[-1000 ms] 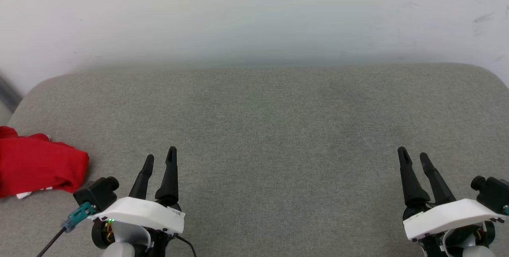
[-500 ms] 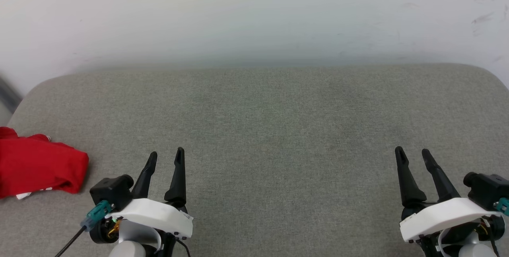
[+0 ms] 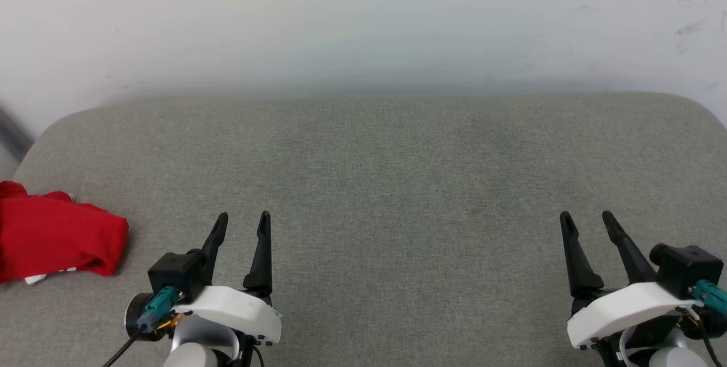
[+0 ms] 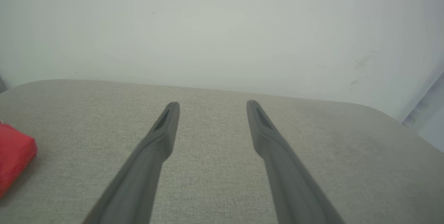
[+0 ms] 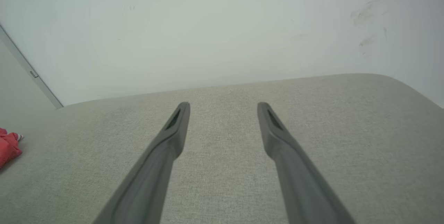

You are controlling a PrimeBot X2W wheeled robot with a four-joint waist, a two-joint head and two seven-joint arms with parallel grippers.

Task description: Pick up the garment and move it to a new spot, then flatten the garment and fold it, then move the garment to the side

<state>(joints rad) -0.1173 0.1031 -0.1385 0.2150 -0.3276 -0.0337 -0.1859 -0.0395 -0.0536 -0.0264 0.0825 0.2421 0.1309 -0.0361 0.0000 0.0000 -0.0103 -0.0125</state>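
The garment (image 3: pixel 54 236) is a folded bright red bundle at the far left edge of the grey cushion, with a bit of white at its near corner. It also peeks in at the left edge of the left wrist view as the garment (image 4: pixel 14 154) and of the right wrist view as the garment (image 5: pixel 7 145). My left gripper (image 3: pixel 243 219) stands open at the lower left, well to the right of the garment and apart from it. My right gripper (image 3: pixel 587 218) stands open at the lower right, with nothing between its fingers.
The grey fabric cushion (image 3: pixel 375 174) spreads across the view with rounded far corners. A pale wall (image 3: pixel 363 20) rises right behind its far edge. A dark strip (image 3: pixel 11 131) shows by the wall at far left.
My left gripper has drifted to the right, away from the garment, and its wrist has turned. The right gripper has shifted slightly left. The garment has not moved.
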